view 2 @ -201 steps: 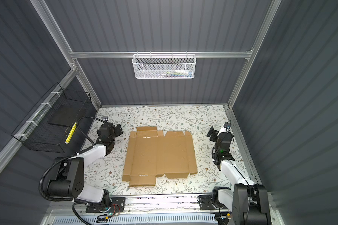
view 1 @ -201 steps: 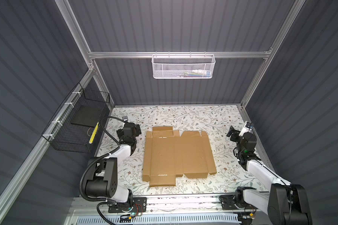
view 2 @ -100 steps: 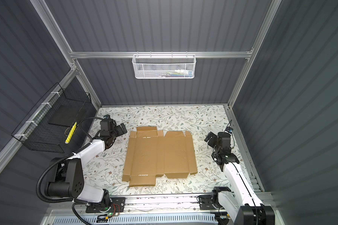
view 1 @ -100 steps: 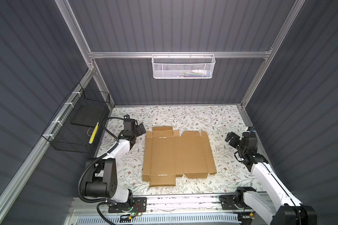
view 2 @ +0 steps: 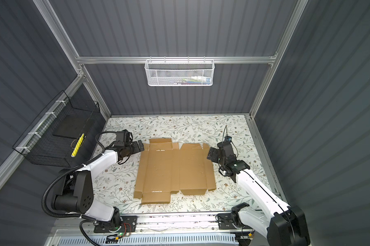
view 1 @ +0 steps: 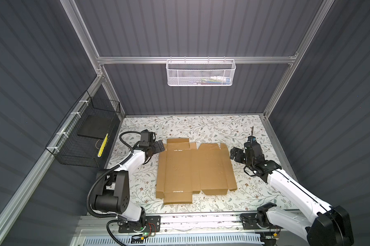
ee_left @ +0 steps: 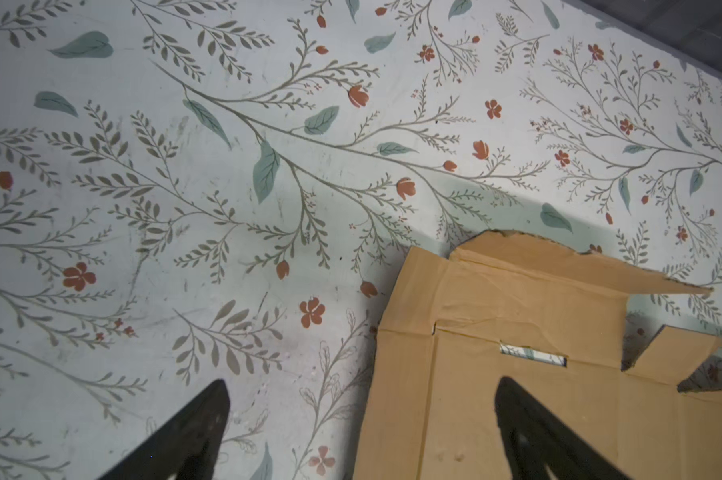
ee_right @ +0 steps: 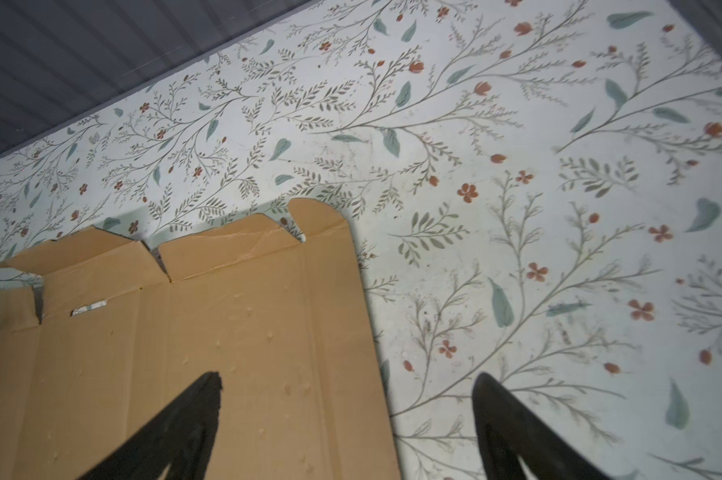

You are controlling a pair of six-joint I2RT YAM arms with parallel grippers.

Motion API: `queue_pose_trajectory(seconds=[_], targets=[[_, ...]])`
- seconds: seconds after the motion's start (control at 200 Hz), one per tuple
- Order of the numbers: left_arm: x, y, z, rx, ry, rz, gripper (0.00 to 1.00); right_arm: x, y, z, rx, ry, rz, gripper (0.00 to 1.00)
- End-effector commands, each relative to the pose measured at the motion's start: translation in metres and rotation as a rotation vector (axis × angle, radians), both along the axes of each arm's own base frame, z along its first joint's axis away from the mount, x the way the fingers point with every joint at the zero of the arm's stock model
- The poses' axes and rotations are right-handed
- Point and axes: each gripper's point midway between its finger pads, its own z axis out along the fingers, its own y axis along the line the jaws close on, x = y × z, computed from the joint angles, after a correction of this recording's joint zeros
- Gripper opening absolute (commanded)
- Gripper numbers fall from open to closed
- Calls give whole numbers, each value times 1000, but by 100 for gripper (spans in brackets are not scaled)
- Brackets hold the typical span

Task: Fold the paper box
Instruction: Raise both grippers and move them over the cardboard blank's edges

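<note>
The paper box (view 1: 194, 168) (view 2: 174, 168) lies as a flat brown die-cut cardboard sheet with flaps and creases in the middle of the floral table, in both top views. My left gripper (view 1: 158, 147) (view 2: 140, 146) hovers open at the sheet's far left corner. In the left wrist view its jaws straddle the edge of the paper box (ee_left: 517, 353), one finger (ee_left: 197, 428) over the table. My right gripper (view 1: 234, 155) (view 2: 211, 155) stands open at the sheet's right edge. In the right wrist view one finger (ee_right: 184, 424) is above the paper box (ee_right: 205, 332).
A black wire basket (view 1: 86, 136) hangs on the left wall. A white mesh basket (view 1: 201, 72) hangs on the back rail. The floral table (view 1: 201, 125) is bounded by grey walls and an aluminium frame; a rail (view 1: 201, 221) runs along the front.
Both arms have reached in toward the cardboard sheet, the left gripper to its far left corner and the right gripper to its right edge. The sheet has not moved.
</note>
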Motion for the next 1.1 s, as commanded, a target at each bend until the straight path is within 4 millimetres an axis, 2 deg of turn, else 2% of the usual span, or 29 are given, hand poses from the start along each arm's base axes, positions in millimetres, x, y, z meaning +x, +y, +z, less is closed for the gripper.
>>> queue_pose_trajectory(seconds=[0.0, 0.09, 0.125, 0.23, 0.38, 0.42, 0.52, 0.755, 1.096], targets=[[-13, -18, 2, -30, 50, -58, 100, -4, 18, -9, -25, 51, 43, 77], [-19, -33, 7, -53, 49, -105, 100, -7, 38, -19, -25, 89, 98, 57], [-21, -37, 7, -56, 54, -118, 96, -9, 47, -23, -20, 103, 126, 51], [-27, -43, 2, -66, 85, -136, 70, -14, 71, -34, 0, 152, 200, 35], [-37, -48, -13, -79, 128, -160, 31, -21, 92, -51, 29, 231, 259, 14], [-39, -49, -18, -82, 135, -161, 22, -23, 96, -55, 31, 247, 268, 0], [-42, -50, -34, -85, 166, -158, 1, -24, 103, -65, 39, 276, 279, 0], [-44, -52, -60, -105, 217, -140, 0, -17, 111, -88, 42, 322, 258, 0], [-54, -46, -85, -101, 266, -97, 0, 10, 111, -115, 34, 393, 217, 0]])
